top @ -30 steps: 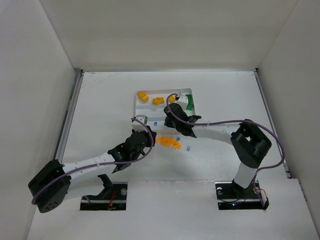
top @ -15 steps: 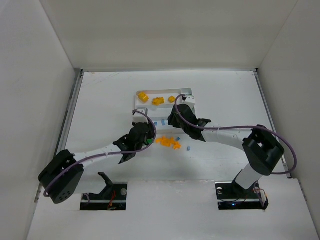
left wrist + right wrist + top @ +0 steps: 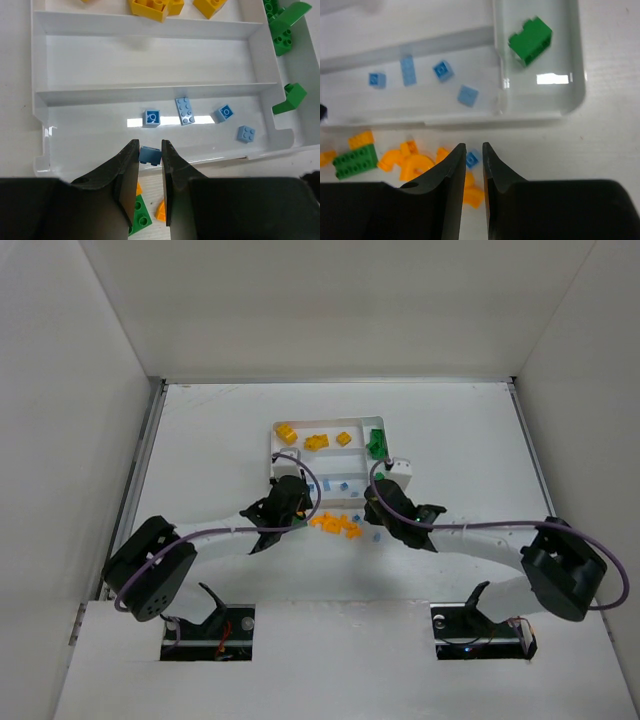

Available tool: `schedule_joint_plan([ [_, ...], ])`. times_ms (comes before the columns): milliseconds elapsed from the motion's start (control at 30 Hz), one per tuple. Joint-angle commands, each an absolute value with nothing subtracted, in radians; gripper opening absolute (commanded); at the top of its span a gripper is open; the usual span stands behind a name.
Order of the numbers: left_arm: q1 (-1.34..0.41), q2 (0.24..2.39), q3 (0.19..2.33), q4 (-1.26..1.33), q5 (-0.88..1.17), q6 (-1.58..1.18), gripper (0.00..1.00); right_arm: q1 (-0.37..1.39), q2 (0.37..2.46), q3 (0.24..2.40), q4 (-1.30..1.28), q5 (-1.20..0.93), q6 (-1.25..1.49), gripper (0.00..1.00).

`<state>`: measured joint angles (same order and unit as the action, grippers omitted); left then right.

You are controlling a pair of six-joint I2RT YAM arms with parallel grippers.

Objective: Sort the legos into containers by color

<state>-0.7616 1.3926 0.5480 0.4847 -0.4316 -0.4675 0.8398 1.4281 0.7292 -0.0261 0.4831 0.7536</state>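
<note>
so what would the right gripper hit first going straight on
probably the small blue brick just past the right gripper, then the near wall of the tray; depth unclear

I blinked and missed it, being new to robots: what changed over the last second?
The left gripper reached forward to the tray and now pinches a pale blue brick at its near rim. The right gripper drew back from the tray's blue section and hangs over a loose blue brick on the table. The yellow bricks and the orange pile stayed put.
</note>
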Motion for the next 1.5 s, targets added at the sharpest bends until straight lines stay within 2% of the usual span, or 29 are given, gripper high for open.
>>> schedule_joint_plan([
  [0, -0.755, 1.422, 0.600, 0.529, -0.448, -0.460, 0.16, 0.892, 1.333, 0.671, -0.132, 0.589, 0.807, 0.28],
  [133, -0.754, 1.456, 0.614, 0.528, -0.463, -0.462, 0.19, 0.932, 1.299, 0.629, -0.213, 0.591, 0.853, 0.47],
  [267, -0.751, 1.457, 0.614, 0.528, -0.509, -0.456, 0.29, 0.970, 1.315, 0.618, -0.219, 0.581, 0.879, 0.50],
  [433, -0.760, 1.411, 0.601, 0.511, -0.531, -0.445, 0.41, 0.976, 1.374, 0.634, -0.238, 0.575, 0.900, 0.44],
  [633, -0.846, 1.341, 0.584, 0.454, -0.514, -0.452, 0.38, 0.978, 1.402, 0.646, -0.279, 0.574, 0.925, 0.38],
  [800, -0.968, 1.321, 0.566, 0.433, -0.518, -0.471, 0.38, 0.976, 1.419, 0.640, -0.262, 0.574, 0.927, 0.22],
  [867, -1.005, 1.318, 0.560, 0.428, -0.518, -0.495, 0.38, 0.976, 1.398, 0.649, -0.262, 0.578, 0.923, 0.19],
  [1100, -1.065, 1.327, 0.561, 0.433, -0.520, -0.523, 0.37, 0.903, 1.353, 0.762, -0.213, 0.577, 0.784, 0.18],
  [1467, -1.108, 1.295, 0.531, 0.426, -0.537, -0.546, 0.35, 0.751, 1.626, 0.988, -0.002, 0.443, 0.652, 0.20],
])
